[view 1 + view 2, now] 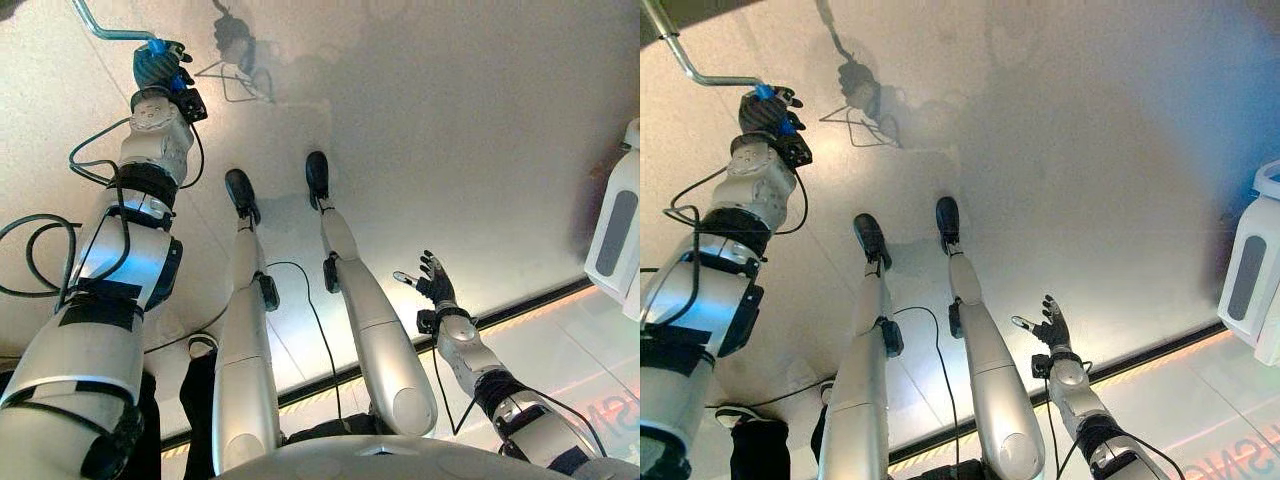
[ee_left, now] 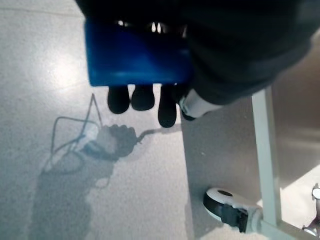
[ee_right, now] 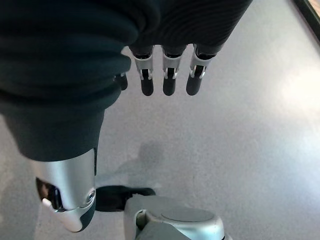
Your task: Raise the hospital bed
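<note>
The floor (image 1: pixel 450 120) is pale, speckled and slightly shiny, with faint seams between its large tiles. At the right edge stands a white unit (image 1: pixel 615 235) with a tall grey panel with rounded ends on its front; its top and far side are cut off by the edge. A dark strip (image 1: pixel 1140 358) with an orange line beside it runs slantwise across the floor. Past the strip lies a glossier floor section (image 1: pixel 590 350) bearing reddish lettering. A pale shoe (image 1: pixel 735 412) with a dark trouser leg (image 1: pixel 760 450) shows on the floor at the lower left.
</note>
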Motion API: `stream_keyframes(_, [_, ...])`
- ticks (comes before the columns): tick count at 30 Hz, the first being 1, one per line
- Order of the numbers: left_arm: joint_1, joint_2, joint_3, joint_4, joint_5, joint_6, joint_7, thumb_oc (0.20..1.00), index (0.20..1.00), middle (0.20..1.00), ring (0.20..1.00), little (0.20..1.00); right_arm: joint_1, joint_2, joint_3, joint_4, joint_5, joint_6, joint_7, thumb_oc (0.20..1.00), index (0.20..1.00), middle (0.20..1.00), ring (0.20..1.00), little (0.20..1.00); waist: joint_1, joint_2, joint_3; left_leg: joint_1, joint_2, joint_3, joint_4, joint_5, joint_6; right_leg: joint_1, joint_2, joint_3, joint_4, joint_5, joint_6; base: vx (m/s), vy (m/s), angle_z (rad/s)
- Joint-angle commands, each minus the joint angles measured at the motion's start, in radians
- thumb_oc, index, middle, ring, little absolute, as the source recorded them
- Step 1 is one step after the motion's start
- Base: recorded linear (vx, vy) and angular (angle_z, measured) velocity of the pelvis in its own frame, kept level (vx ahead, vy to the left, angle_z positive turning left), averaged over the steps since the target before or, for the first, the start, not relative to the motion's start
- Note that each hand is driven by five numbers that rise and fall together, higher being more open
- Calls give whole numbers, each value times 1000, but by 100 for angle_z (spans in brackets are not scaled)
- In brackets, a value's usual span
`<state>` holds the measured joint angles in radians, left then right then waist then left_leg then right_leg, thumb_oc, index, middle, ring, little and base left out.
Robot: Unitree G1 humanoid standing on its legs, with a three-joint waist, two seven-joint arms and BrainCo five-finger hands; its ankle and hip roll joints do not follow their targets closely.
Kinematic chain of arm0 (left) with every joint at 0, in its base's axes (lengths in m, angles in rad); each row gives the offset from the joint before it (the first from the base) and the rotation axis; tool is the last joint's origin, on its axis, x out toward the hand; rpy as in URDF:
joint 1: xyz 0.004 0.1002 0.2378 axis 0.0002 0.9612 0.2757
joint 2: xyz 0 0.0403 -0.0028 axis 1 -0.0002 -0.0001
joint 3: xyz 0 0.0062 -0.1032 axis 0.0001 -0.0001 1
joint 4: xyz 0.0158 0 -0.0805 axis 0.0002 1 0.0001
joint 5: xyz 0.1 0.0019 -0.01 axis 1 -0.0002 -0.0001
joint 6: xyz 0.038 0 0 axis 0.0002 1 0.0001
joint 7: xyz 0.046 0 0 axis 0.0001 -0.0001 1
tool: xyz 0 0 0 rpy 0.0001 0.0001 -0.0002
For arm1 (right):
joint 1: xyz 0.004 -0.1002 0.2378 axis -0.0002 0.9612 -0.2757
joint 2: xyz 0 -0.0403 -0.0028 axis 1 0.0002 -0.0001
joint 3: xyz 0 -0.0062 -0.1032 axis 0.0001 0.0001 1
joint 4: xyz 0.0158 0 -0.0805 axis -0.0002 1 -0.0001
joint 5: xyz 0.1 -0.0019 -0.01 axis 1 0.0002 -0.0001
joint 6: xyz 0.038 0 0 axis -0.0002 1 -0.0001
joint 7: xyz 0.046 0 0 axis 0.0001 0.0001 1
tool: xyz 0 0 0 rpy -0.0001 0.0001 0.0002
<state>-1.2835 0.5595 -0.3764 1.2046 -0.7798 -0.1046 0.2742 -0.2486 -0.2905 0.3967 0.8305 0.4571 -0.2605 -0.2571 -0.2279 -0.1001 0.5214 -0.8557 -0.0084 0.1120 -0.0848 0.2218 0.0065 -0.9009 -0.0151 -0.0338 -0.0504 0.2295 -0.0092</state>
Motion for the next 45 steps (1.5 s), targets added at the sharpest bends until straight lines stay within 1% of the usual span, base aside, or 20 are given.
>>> stream_keyframes(1, [-54, -5, -14, -19, -6, -45, -21, 200, 200, 200, 200, 200, 118, -42, -11, -15, 6, -11, 1, 1000, 1000, 1000, 1000, 1000, 7, -10, -1, 68, -23, 23, -2, -92, -50, 35, -53, 33, -37, 42, 167, -25, -7, -3])
stream_keyframes(9, [-47, -27, -17, -51, -27, -55, -36, 200, 200, 200, 200, 200, 123, -43, -13, -19, 0, -7, -2, 1000, 1000, 1000, 1000, 1000, 0, 3, -1, 88, -22, 36, -2, -91, -50, 48, -45, 43, -37, 45, 165, -15, -5, -6])
stream_keyframes(15, [-20, -57, -16, -73, -26, -57, -48, 200, 200, 200, 200, 200, 119, -41, -14, -2, -9, -2, -4, 1000, 1000, 1000, 1000, 1000, -2, 12, -1, 120, -19, 39, -2, -91, -50, 74, -40, 47, -35, 47, 162, -10, -11, -4])
stream_keyframes(17, [-8, -73, -16, -84, -28, -58, -52, 200, 200, 200, 200, 200, 116, -40, -15, 16, -12, 1, -3, 1000, 1000, 1000, 1000, 1000, -1, 20, -1, 138, -18, 38, -2, -91, -51, 90, -39, 48, -35, 47, 160, 0, 0, 0])
stream_keyframes(25, [7, -108, -16, -108, -34, -63, -61, 200, 200, 200, 200, 200, 116, -31, -18, 67, -13, 9, 0, 1000, 1000, 1000, 1000, 1000, 3, 26, -1, 181, -16, 31, -2, -90, -53, 135, -36, 40, -32, 42, 154, -2, -4, -1])
stream_keyframes(28, [24, -125, -18, -123, -33, -64, -65, 200, 200, 200, 200, 200, 117, -28, -23, 91, -11, 14, 1, 1000, 1000, 1000, 1000, 1000, 7, 29, -1, 205, -17, 24, -2, -91, -54, 158, -36, 33, -29, 39, 151, 0, 0, 0])
stream_keyframes(36, [96, -162, -32, -184, -28, -63, -85, 200, 200, 200, 200, 200, 84, -13, -43, 216, -3, 47, 12, 1000, 1000, 1000, 1000, 1000, 33, 51, -1, 305, -26, 7, -2, -94, -54, 260, -44, 17, -22, 29, 145, -7, -2, 7])
stream_keyframes(40, [119, -160, -37, -213, -38, -69, -93, 200, 200, 200, 200, 200, 74, -10, -53, 250, 0, 56, 19, 1000, 1000, 1000, 1000, 1000, 44, 54, -1, 337, -28, 2, -2, -95, -54, 296, -48, 14, -22, 25, 145, -4, 10, 0])
stream_keyframes(45, [172, -131, -38, -285, -63, -85, -99, 200, 200, 200, 200, 200, 68, -6, -71, 283, -4, 72, 26, 1000, 1000, 1000, 1000, 1000, 63, 62, -1, 383, -33, -5, -2, -98, -52, 344, -55, 2, -20, 18, 145, 6, 12, 5])
